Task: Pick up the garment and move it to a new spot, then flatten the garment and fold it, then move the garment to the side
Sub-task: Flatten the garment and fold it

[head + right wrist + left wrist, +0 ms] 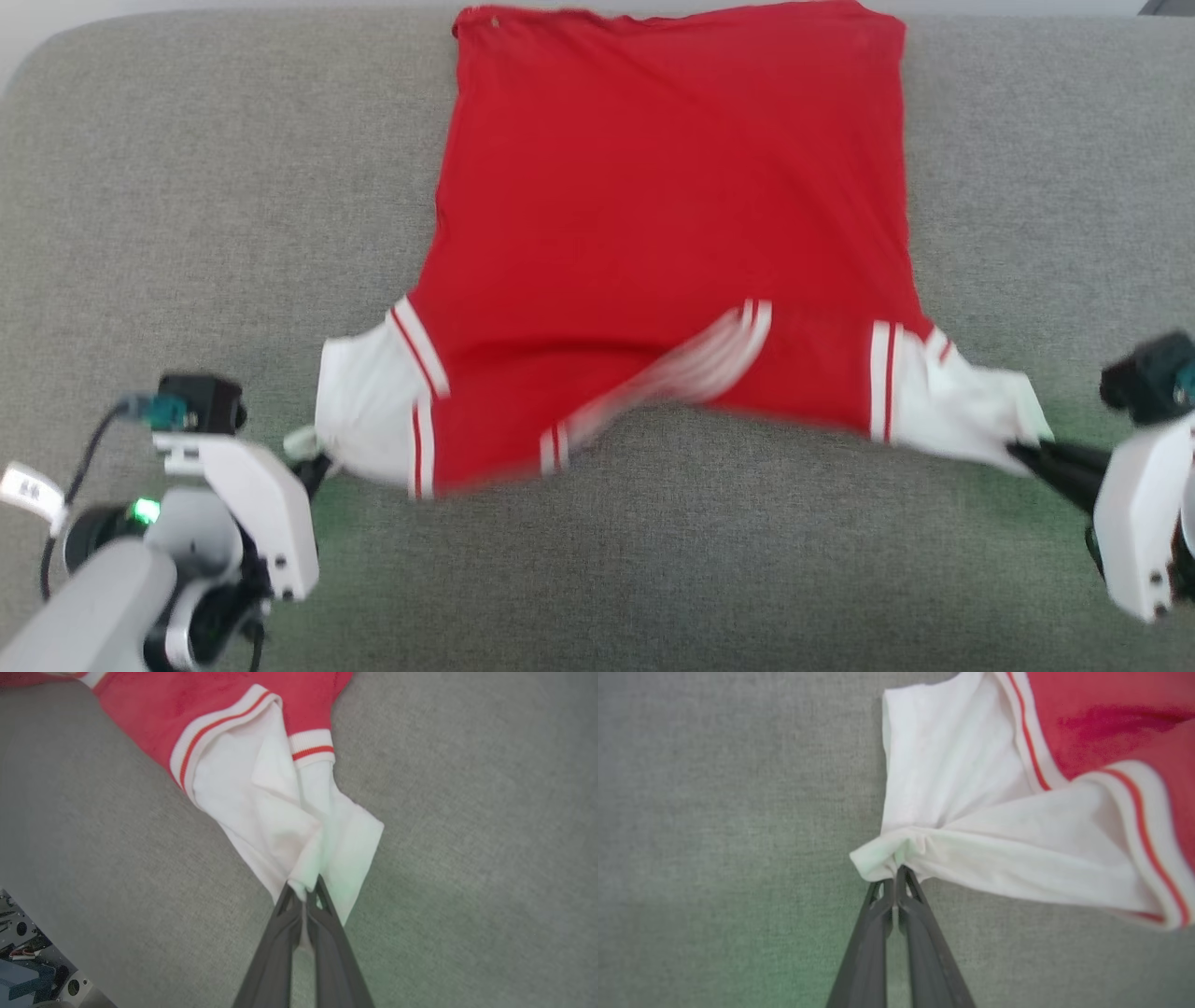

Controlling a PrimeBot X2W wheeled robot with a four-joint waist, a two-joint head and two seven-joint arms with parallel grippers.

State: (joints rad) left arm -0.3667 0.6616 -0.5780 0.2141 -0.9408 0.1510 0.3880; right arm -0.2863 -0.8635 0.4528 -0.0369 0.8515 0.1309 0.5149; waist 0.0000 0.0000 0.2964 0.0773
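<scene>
The garment (pixel 667 233), a red jersey shirt with white sleeves and red-white striped trim, lies spread on the grey padded surface (pixel 187 187), hem at the far edge and collar toward me. Its near edge is blurred and looks lifted. My left gripper (pixel 313 457) is shut on the tip of the left white sleeve (pixel 971 826), pinched at the fingertips (pixel 896 879). My right gripper (pixel 1027 448) is shut on the tip of the right white sleeve (pixel 289 816); its fingertips (pixel 306 891) clamp the cloth. The lettering is hidden.
Grey fabric surface (pixel 467 812) stretches wide on both sides of the shirt and in front of it. Its far edge runs just behind the hem. Part of the robot's base (pixel 28 970) shows past the surface's edge in the right wrist view.
</scene>
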